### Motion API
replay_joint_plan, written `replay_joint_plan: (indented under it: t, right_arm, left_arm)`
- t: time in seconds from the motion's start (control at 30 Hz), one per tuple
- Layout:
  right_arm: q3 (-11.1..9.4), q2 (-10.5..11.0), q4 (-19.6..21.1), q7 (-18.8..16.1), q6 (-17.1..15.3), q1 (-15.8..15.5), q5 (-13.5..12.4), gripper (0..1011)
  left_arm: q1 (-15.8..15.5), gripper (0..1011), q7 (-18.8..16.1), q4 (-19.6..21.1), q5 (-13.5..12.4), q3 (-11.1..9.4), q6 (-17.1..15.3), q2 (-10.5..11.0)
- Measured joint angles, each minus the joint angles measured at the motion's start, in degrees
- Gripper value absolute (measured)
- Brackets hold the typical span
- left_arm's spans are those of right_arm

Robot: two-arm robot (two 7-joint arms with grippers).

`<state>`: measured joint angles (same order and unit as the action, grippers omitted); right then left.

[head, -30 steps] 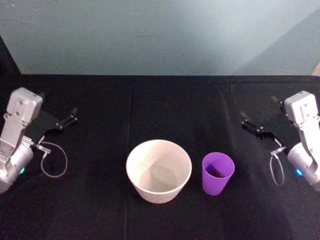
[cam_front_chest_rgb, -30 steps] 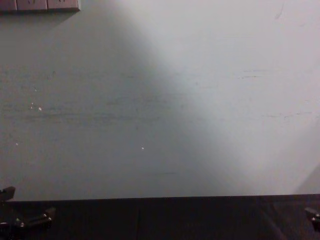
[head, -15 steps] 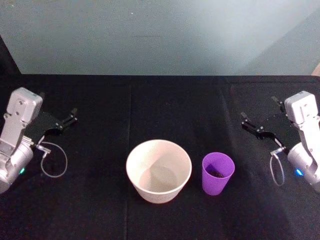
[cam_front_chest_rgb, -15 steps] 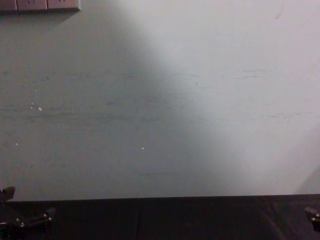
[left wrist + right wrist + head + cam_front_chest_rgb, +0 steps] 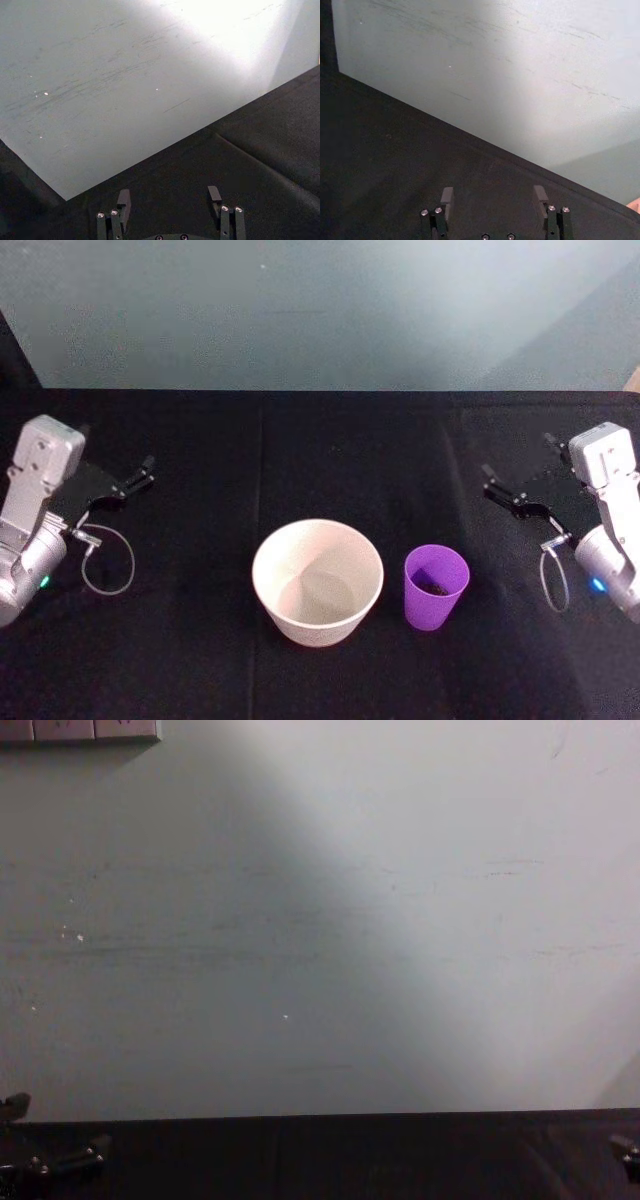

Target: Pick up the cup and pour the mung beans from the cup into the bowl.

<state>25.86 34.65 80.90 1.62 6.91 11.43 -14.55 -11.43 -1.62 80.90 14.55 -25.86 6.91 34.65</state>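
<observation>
Cup [image 5: 432, 612] one, bowl [image 5: 315, 626] one, left tool [image 5: 168, 192], right tool [image 5: 493, 190]

You are looking at a flat table covered in black cloth [image 5: 320, 440]. A thin fold line [image 5: 262, 460] runs over the cloth from the front to the back. Right behind the table stands a plain pale grey-green wall [image 5: 320, 310]. It has small scratches and tiny white specks on it. In the chest view, the right part of the wall is bright with light and the left part is in soft shadow. At the top left corner sits a row of pinkish plastic wall plates [image 5: 95, 730].
</observation>
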Motion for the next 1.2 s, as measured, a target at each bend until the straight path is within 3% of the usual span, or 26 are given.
replay_joint_plan:
  t: [0.77, 0.97, 1.2]
  right_arm:
    - [-0.2, 0.0, 0.2, 0.0, 0.0, -0.2, 0.1, 1004]
    - [-1.5, 0.8, 3.0, 1.0, 0.9, -3.7, 1.0, 1004]
    - [-4.7, 4.3, 10.3, 1.7, 1.2, -11.9, 0.5, 1004]
  left_arm:
    - [0.0, 1000, 0.0, 0.0, 0.0, 0.0, 0.0, 0.0]
    - [0.0, 1000, 0.0, 0.0, 0.0, 0.0, 0.0, 0.0]
    - [0.0, 1000, 0.0, 0.0, 0.0, 0.0, 0.0, 0.0]
